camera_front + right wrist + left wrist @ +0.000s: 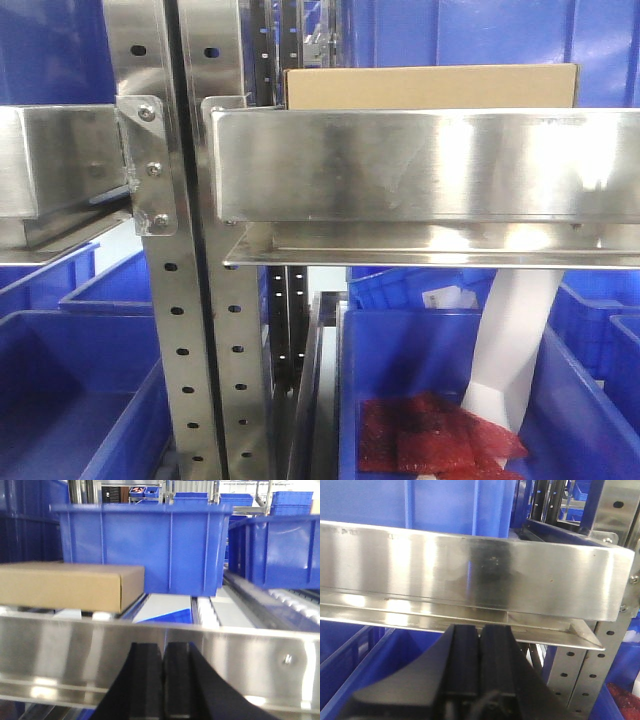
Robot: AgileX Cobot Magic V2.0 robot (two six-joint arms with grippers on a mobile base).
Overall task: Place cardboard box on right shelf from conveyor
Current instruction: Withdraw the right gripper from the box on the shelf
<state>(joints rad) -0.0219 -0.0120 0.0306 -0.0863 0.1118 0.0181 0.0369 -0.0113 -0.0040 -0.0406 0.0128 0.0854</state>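
Cardboard box (430, 87) behind right shelf (425, 165) lip; both pincers (480, 645) (163, 670) pressed together, empty, below.

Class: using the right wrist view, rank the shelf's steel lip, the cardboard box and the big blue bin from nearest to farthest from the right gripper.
1. Steel lip, directly ahead of the right gripper.
2. Cardboard box, behind it, left.
3. Blue bin, farther back, centre.

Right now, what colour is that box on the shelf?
Plain tan cardboard box, unmarked; clearest in the right wrist view.
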